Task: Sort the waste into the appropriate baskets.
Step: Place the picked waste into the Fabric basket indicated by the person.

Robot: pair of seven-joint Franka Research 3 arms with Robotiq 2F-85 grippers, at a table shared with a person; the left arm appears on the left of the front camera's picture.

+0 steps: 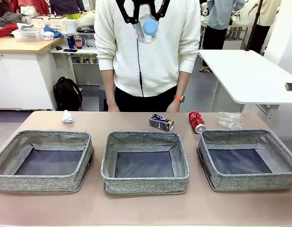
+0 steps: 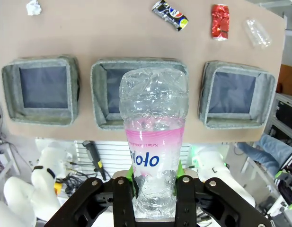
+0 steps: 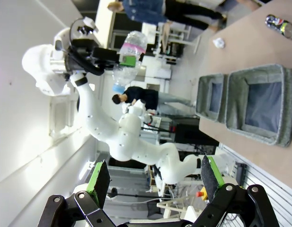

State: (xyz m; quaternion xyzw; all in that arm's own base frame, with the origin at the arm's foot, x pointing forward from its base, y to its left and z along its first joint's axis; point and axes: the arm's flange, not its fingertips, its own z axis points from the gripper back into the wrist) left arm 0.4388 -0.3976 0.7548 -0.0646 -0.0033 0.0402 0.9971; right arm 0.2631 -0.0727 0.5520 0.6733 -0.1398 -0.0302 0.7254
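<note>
High above the table, in front of the person's chest, my left gripper point(image 1: 145, 18) is shut on a crumpled clear plastic bottle point(image 1: 148, 27) with a blue cap. In the left wrist view the bottle point(image 2: 153, 142), with its pink label, stands between the green pads over the middle basket point(image 2: 108, 120). Three grey woven baskets sit in a row: left point(image 1: 41, 183), middle point(image 1: 146, 185), right point(image 1: 250, 182), all with bare dark bottoms. Behind them lie a white tissue wad point(image 1: 66, 117), a dark can point(image 1: 161, 122), a red can point(image 1: 197, 121) and a crushed clear plastic bottle point(image 1: 229, 120). My right gripper point(image 3: 155, 177) is open, off the table's side.
A person point(image 1: 146, 52) in a white sweater stands at the far edge, hands behind the table. A white table point(image 1: 250, 75) stands at the back right, a counter with clutter point(image 1: 22, 45) at the back left. Bare tabletop runs in front of the baskets.
</note>
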